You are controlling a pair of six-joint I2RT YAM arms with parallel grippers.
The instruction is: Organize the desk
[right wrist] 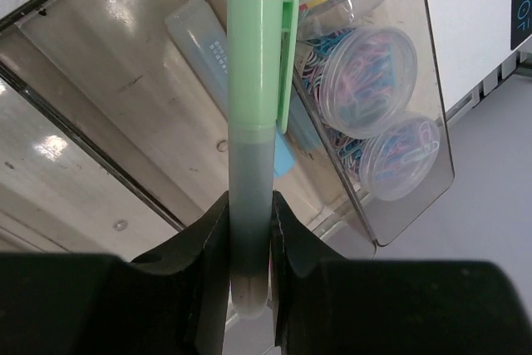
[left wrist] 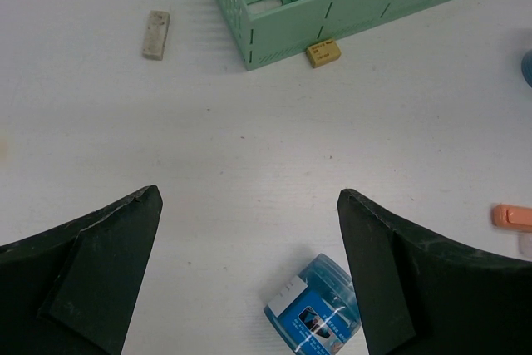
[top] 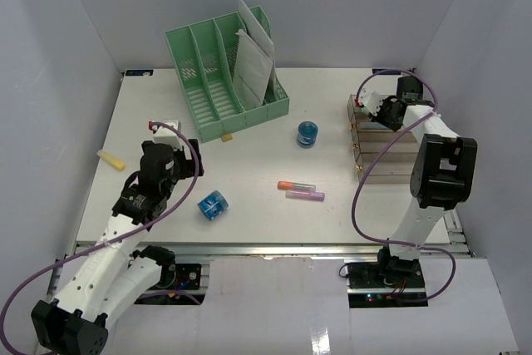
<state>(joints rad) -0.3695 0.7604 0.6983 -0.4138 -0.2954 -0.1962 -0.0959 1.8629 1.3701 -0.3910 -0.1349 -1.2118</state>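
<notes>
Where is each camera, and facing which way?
Top external: above and behind, looking down at desk; left arm, right arm show.
Left wrist: on left arm, looks down at desk; open left tool shows.
Right wrist: on right arm, faces clear tray; right tool gripping green marker shows.
Top and left wrist share green rack.

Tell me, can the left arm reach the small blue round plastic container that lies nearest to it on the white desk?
Probably yes. The small blue round plastic container lies on the bare white desk, close to the open fingers of the left arm, and nothing stands between them.
</notes>
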